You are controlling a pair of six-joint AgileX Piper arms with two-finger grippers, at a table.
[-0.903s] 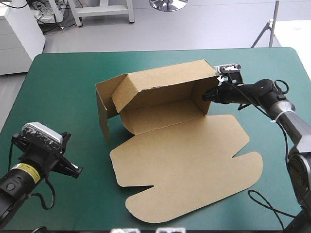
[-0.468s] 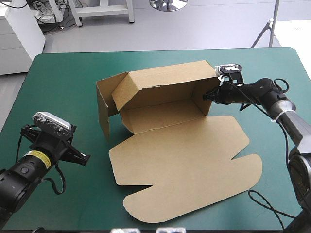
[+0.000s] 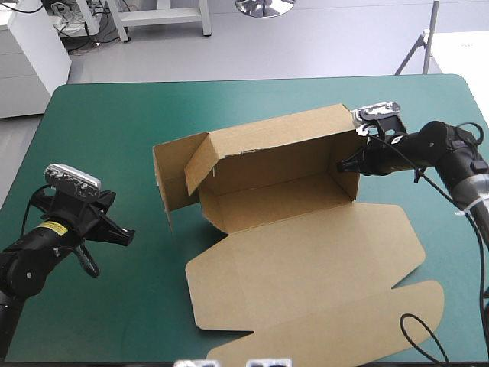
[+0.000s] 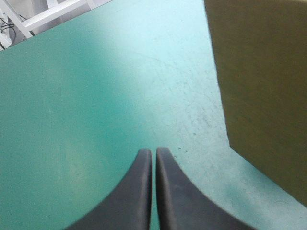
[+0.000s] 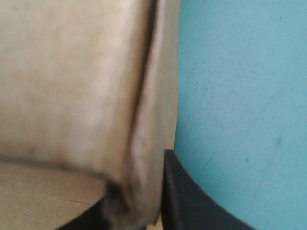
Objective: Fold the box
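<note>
At the near edge of the desk (image 3: 99, 122) the lid (image 3: 306, 267) of the box (image 3: 283, 191) lies flat, its tabs reaching the rim. Just up on the near left, the left claw (image 3: 122, 233) hangs over bare teal-green cover, fingers pressed together, holding nothing, close to the box but not touching it. Mid-desk, the back and end walls stand up and the left flap (image 3: 162, 183) swings loose. Farther right, the right claw (image 3: 345, 164) is pinched tight on the right end wall, with the board between its fingers. This looks like light, stiff board that hinges at its creases and slides easily on the cover, so I'd grip wall and flap edges close to a crease and brace with the other claw. Since the earlier frames the whole box has slid right and toward the near edge, and the right claw went with it. The left claw has drawn back a little.
</note>
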